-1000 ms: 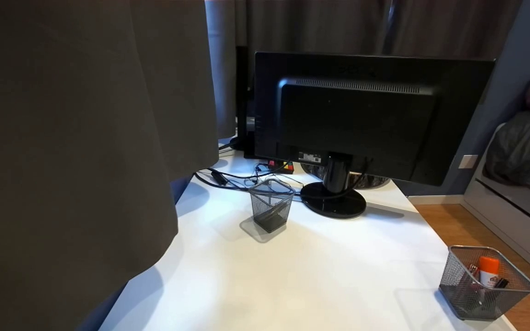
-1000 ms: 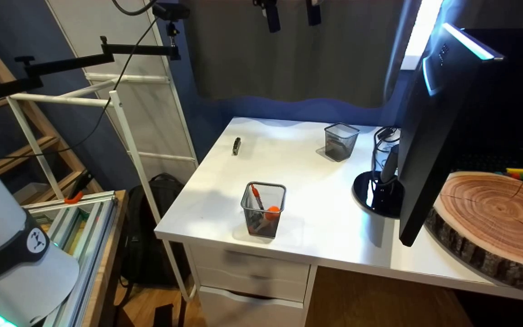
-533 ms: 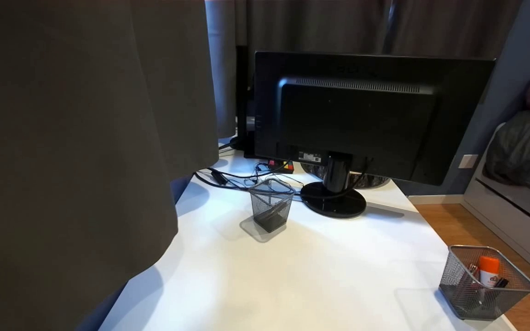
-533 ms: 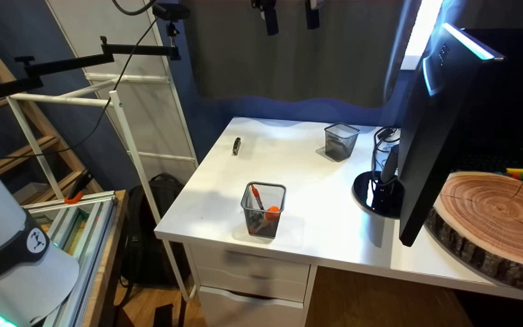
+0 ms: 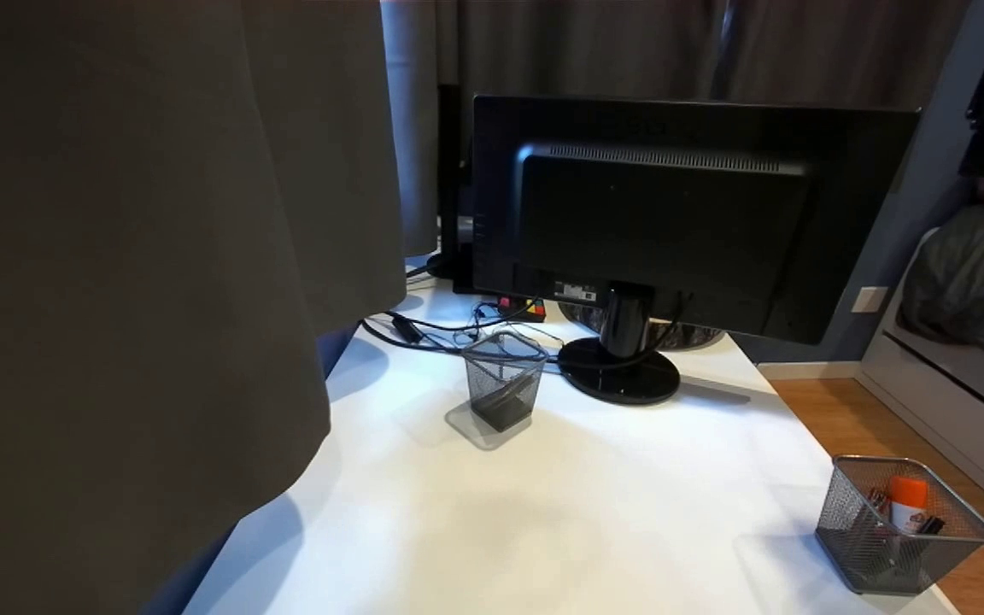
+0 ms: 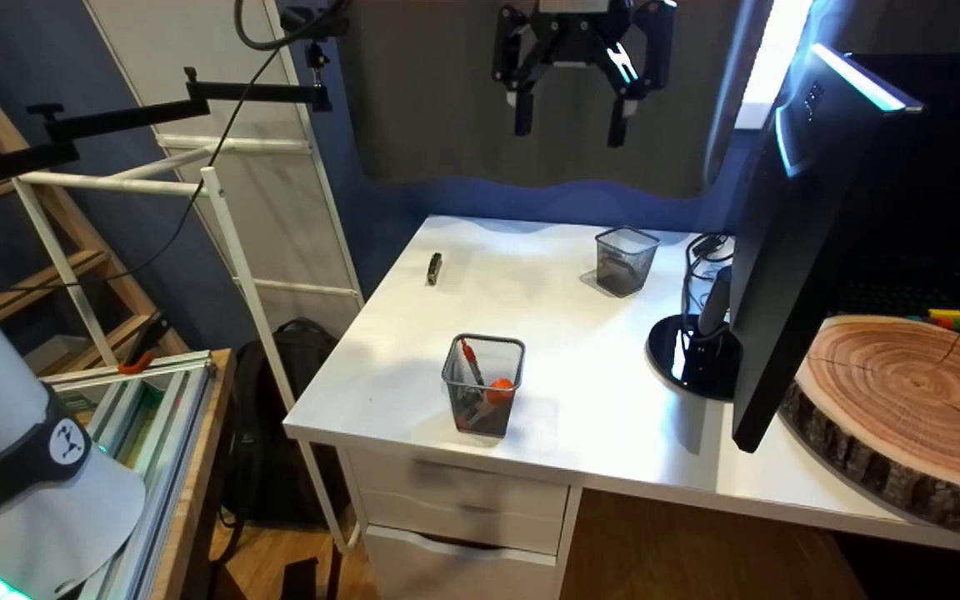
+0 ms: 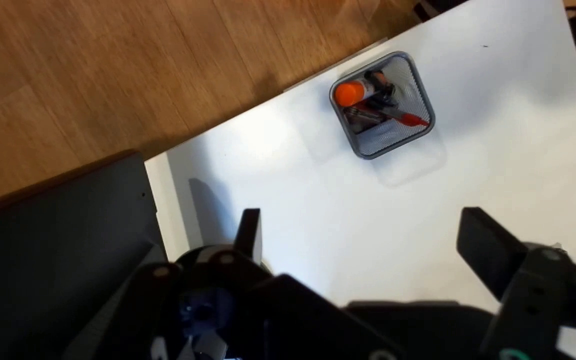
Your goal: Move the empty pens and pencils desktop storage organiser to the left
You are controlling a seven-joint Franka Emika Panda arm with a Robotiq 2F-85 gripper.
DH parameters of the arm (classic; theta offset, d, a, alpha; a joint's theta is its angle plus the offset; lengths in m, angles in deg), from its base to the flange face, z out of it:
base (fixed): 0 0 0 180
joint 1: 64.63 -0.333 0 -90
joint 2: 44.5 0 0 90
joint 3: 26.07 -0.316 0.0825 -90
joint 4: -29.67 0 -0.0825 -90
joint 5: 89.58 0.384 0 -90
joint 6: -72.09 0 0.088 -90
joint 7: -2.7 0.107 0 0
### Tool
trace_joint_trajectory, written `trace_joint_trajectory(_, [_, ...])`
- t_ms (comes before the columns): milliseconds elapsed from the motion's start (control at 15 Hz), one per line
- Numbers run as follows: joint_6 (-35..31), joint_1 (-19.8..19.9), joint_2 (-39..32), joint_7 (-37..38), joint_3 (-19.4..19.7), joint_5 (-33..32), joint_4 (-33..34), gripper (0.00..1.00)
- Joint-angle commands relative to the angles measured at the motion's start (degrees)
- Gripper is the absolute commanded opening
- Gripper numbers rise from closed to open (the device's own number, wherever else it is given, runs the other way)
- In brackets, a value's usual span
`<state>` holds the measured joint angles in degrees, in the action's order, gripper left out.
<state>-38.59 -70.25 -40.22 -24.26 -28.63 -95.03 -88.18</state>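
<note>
Two grey mesh organisers stand upright on the white desk. The organiser near the monitor (image 6: pixel 626 262) also shows in an exterior view (image 5: pixel 505 389); dark shapes show low through its mesh, and I cannot tell whether they are contents. It is not seen in the wrist view. The filled organiser (image 6: pixel 484 387) holds an orange-capped glue stick (image 7: pixel 350 93), a red pen and dark items; it sits near the desk's drawer-side edge. My gripper (image 6: pixel 570 133) is open and empty, high above the desk with fingers pointing down. In the wrist view the gripper (image 7: pixel 361 215) has its jaws wide apart.
A black monitor (image 5: pixel 671 222) on a round base stands close to the organiser, with cables (image 5: pixel 424 333) behind it. A small dark object (image 6: pixel 434 268) lies on the desk. A wood slab (image 6: pixel 913 392) lies beyond the monitor. A curtain (image 5: pixel 159 256) hangs along the desk's side.
The gripper has come down from the top edge into fuller view and now also shows at the right of an exterior view. Both organisers stay in place.
</note>
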Motion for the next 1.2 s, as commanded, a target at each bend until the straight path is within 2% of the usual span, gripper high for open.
trace_joint_trajectory(0, [0.6, -0.1, -11.8, -4.7, -1.1, -2.8, 14.2, 1.0])
trace_joint_trajectory(267, [1.4, 0.9, -20.6, -12.7, -2.0, -4.6, 27.3, 1.0])
trace_joint_trajectory(467, [2.6, 0.8, -26.8, -18.3, -3.0, -3.5, 36.7, 1.0])
trace_joint_trajectory(533, [-0.2, 1.1, -21.3, -15.0, -2.4, -3.3, 28.3, 1.0])
trace_joint_trajectory(600, [-0.1, 1.0, -22.6, -15.3, -2.6, -3.3, 29.9, 1.0])
trace_joint_trajectory(1133, [-0.2, 1.1, -22.6, -15.2, -2.6, -3.3, 29.6, 1.0])
